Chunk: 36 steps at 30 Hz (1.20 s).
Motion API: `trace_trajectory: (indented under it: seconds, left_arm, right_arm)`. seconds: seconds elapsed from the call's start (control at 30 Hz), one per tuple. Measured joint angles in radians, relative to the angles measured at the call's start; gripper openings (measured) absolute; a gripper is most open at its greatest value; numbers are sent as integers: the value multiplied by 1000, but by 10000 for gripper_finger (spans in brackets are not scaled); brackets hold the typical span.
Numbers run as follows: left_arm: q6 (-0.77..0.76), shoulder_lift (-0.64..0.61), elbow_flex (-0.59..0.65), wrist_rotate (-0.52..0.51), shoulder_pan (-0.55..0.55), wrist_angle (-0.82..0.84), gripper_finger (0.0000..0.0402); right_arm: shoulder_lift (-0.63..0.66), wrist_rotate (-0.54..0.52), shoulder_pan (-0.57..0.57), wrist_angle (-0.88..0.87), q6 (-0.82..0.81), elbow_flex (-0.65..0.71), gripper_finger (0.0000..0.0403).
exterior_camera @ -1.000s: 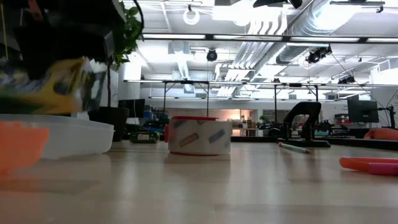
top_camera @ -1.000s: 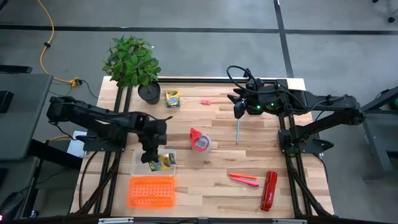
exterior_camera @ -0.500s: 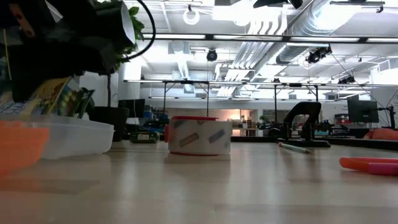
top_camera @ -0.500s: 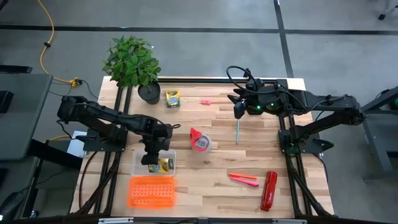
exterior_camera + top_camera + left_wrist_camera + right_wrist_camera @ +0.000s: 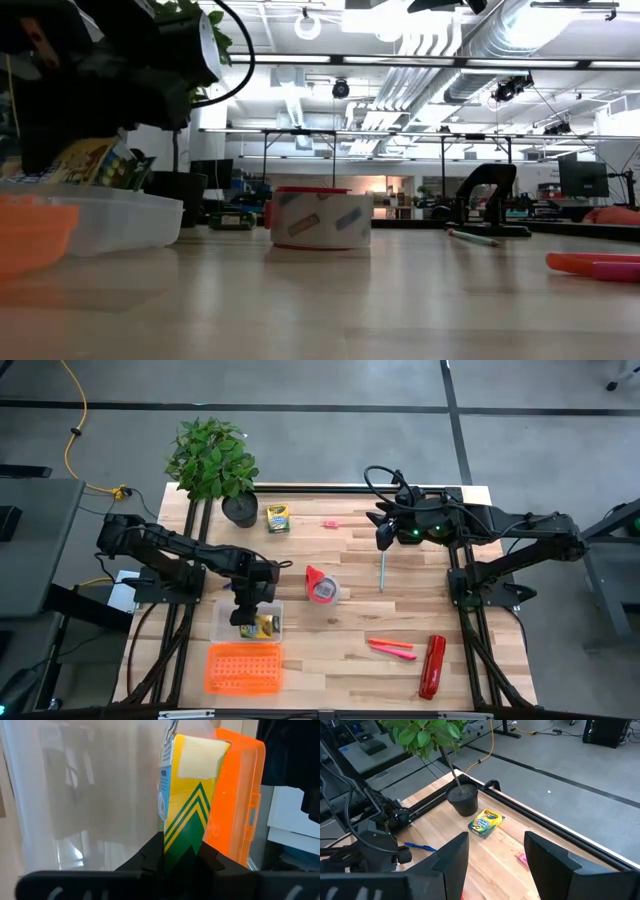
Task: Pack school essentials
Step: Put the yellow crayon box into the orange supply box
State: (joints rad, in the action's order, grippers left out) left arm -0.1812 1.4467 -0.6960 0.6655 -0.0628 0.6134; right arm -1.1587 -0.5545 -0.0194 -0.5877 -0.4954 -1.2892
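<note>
My left gripper (image 5: 245, 612) is down in a clear plastic container (image 5: 272, 632), shut on a yellow-green crayon box (image 5: 189, 800). The low view shows that box (image 5: 95, 160) tilted, with its lower part behind the container's wall (image 5: 120, 222). My right gripper (image 5: 384, 538) hangs open near the far edge, above the far end of the teal pencil (image 5: 382, 571). A second crayon box (image 5: 277, 518) and a tiny pink piece (image 5: 330, 523) lie near the far edge. The blue pen (image 5: 420, 846) lies by the left arm. Pink-red markers (image 5: 392, 648) lie near the front. My left gripper pinches the crayon box between its two fingers at the box's upper end (image 5: 184, 851), coming from above and pointing down. The box is tilted, with its lower part inside the clear container. I cannot tell whether it rests on the container's floor.
The container's orange lid (image 5: 243, 668) lies at the near edge beside it. A red tape roll (image 5: 322, 586) stands mid-table, and a long red stapler (image 5: 432, 665) lies near right. A potted plant (image 5: 213, 460) stands at the far left corner.
My left gripper has moved down and slightly toward the near edge, carrying the crayon box from above the clear container down into it. It stays shut on the box, which now shows lower in the low view.
</note>
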Motion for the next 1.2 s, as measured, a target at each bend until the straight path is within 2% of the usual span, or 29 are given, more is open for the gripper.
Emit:
trace_trajectory:
  seconds: [0.27, 0.5, 0.73, 1.0, 1.07, 1.2]
  left_arm:
    - [-23, 0, 0, -1, -8, -4, 129]
    - [-25, -22, 0, 4, -73, 17, 174]
    - [-25, -107, 0, 4, -143, 27, 178]
    - [-94, -282, 0, 0, -200, -3, 177]
    - [-114, -332, 0, -41, -195, -18, 176]
    - [-142, -416, 0, -208, -124, -21, 165]
  right_arm:
    - [0, -20, 0, 0, 3, 0, 184]
    - [0, -40, 0, 0, 3, 0, 184]
    - [0, -40, 0, 0, 3, 0, 184]
    - [0, -40, 0, 0, 3, 0, 184]
    - [0, -40, 0, 0, 3, 0, 184]
    - [0, -40, 0, 0, 3, 0, 184]
